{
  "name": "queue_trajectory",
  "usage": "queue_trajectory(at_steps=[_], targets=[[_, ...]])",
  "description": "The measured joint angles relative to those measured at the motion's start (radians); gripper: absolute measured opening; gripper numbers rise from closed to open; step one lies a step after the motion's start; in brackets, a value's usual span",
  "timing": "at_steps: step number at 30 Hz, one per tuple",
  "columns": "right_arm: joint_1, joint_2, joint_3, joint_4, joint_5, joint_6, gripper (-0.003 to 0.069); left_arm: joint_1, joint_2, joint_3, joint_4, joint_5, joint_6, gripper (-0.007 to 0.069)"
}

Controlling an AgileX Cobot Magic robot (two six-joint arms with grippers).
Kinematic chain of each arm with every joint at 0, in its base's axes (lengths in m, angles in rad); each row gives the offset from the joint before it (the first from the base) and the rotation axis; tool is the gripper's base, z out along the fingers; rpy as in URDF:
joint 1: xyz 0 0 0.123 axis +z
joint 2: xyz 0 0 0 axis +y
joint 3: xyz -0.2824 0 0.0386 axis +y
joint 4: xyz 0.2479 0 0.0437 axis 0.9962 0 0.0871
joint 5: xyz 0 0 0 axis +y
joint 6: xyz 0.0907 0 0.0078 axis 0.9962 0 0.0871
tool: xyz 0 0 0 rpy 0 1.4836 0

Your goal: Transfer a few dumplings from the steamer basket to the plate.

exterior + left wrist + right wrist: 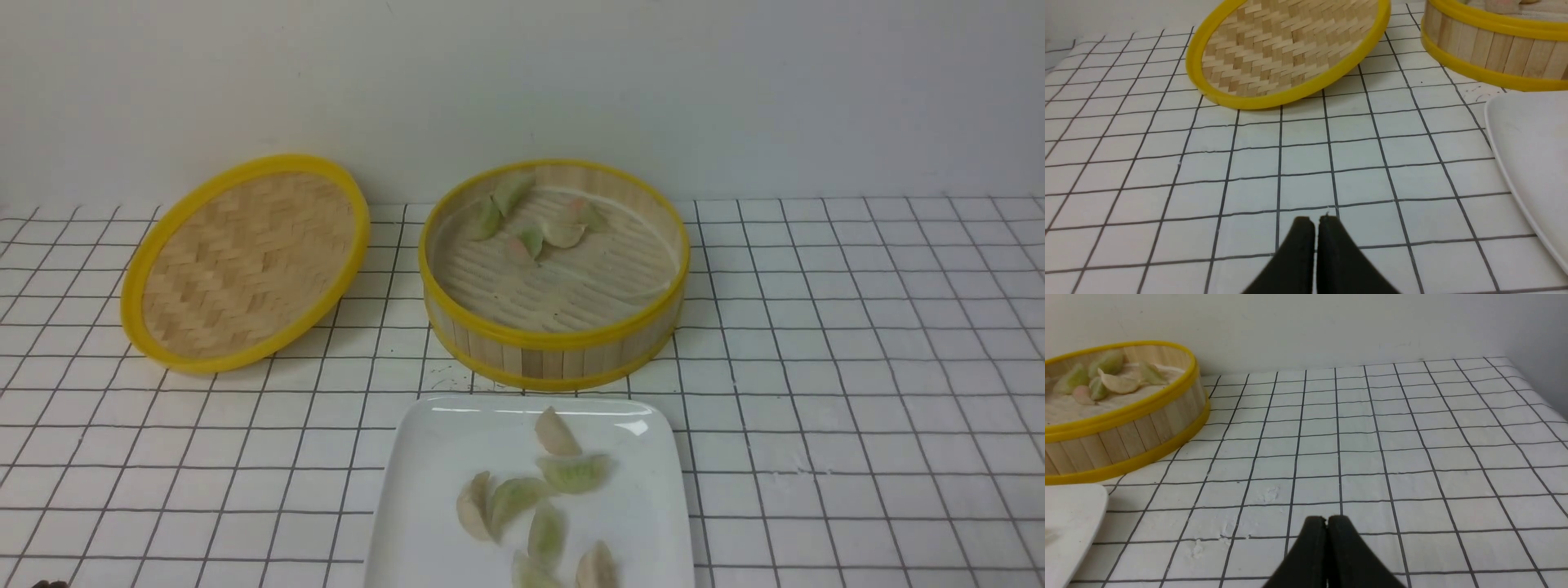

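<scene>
A: Item one, the steamer basket (555, 327). Position?

B: Round bamboo, yellow rims top and bottom, standing on the gridded tablecloth (857, 367) toward the back wall, about centre in the front view. Uncovered.

A: Contents?

B: A cluster of dumplings (535, 222) on the slatted floor, all toward the far side of the basket. Pale green, cream and pinkish pieces, touching or just beside one another. The near half of the floor is bare slats. An exact count I cannot give; some overlap.

A: Item two, the plate (424, 490).

B: Glossy white, rectangular with rounded corners, just in front of the basket, nearer the robot. Its near edge is cut off by the front view. It carries plated dumplings (539, 498): a cream one toward the basket side, green ones and beige ones grouped in front of it, some touching, the nearest partly out of frame.

A: Item three, the lid (245, 261).

B: Shallow, woven, yellow-rimmed, to the robot's left of the basket, tilted with its far edge raised, inner weave facing the camera. Apart from the basket.

A: Left gripper (1315, 220)?

B: Black fingers pressed together, nothing between them, over bare cloth, lid ahead, plate's edge at one side.

A: Right gripper (1327, 519)?

B: Same: jaws closed tight, empty, over bare cloth, well apart from basket and plate.
</scene>
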State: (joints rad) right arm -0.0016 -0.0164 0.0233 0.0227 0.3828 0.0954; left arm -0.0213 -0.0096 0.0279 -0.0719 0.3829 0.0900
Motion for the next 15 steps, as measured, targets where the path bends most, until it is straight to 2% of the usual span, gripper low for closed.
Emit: queue_trajectory(at_steps=[15], targets=[[0.0,0.0,0.0,0.0,0.0,0.001,-0.0014,0.0,0.0,0.0,0.0,0.0,0.0,-0.0006]])
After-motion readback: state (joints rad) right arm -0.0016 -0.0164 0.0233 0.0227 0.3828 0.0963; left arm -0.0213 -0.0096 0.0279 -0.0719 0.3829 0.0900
